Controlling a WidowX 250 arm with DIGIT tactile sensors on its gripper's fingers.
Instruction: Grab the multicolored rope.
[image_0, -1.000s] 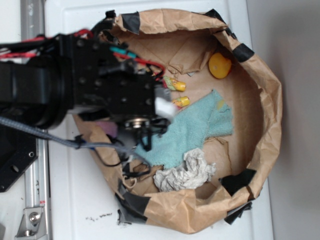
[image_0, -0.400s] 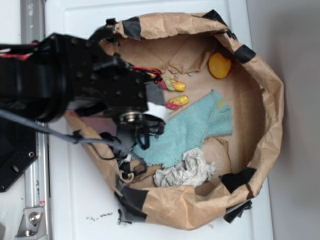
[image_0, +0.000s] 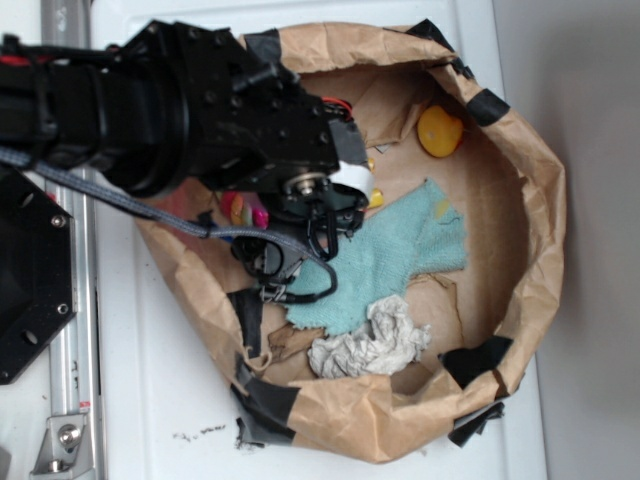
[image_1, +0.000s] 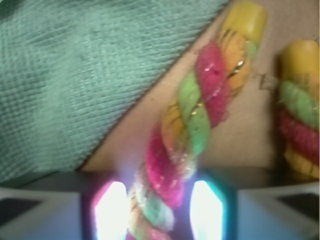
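Currently, in the wrist view, the multicolored rope (image_1: 192, 120) runs diagonally from upper right to bottom centre over brown paper, one strand passing between the two fingers of the gripper (image_1: 157, 212), which are spread on either side of it; contact cannot be confirmed. The rope's second end lies at right. The teal cloth (image_1: 90, 75) fills the upper left.
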